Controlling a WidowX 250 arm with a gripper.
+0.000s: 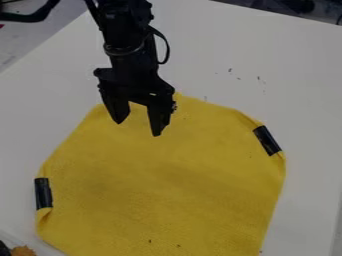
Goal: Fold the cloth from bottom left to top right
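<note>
Yellow fabric cloth (160,190) is lying spread across the white surface (300,90), its near edge running out of frame. Nearest, an orange-brown object (23,251) is sitting by the lower left, where a sweeping fold could be snagging on it. Just beyond, a black band (43,193) is gripping the left corner, probably the one for lifting; a grasp landing on its smooth side could be slipping, while one closing too high could be pinching air. Farther up and right, a second black band (267,140) is marking the likely target; a pull veering off that line could be leaving the fold crooked, and a light sheet could be sliding whole instead of doubling over. Farthest, the black two-finger end effector (138,129) is hanging over the far left edge, fingers parted wide, holding nothing; closing there could be bunching the wrong side. Whether its tips are touching fabric, one cannot tell.

As for direction, the banded corners are pointing lower left and upper right, the line between them slanting across the frame. With the near edge cut off, no long axis is showing clearly; the sheet is appearing roughly as long as broad.
</note>
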